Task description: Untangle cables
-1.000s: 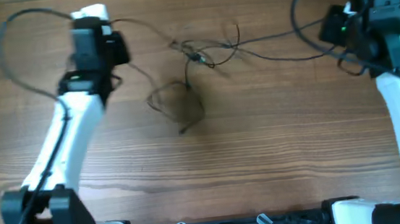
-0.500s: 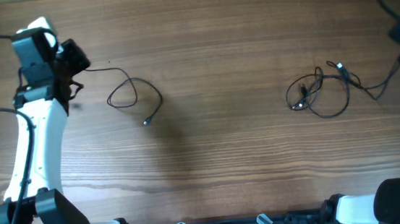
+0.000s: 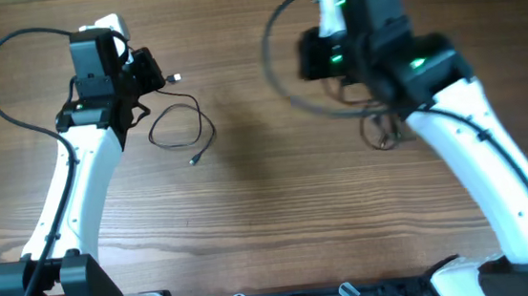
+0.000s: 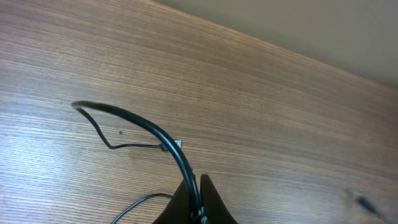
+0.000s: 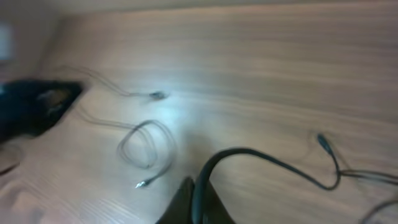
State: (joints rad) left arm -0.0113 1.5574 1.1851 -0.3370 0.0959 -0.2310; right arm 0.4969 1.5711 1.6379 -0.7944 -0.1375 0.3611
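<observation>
A thin black cord (image 5: 147, 144) lies in a loose loop on the blurred brown wooden tabletop (image 5: 261, 68); a thicker black wire (image 5: 214, 159) arcs just right of it.

No readable text, labels, brands or numbers in any view.

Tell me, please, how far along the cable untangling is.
Done: one cable lies alone as a loose loop beside the left claw. In hand: nothing I can confirm from these views. Left: a tangled bundle sits partly hidden under the right arm, not yet separated.
</observation>
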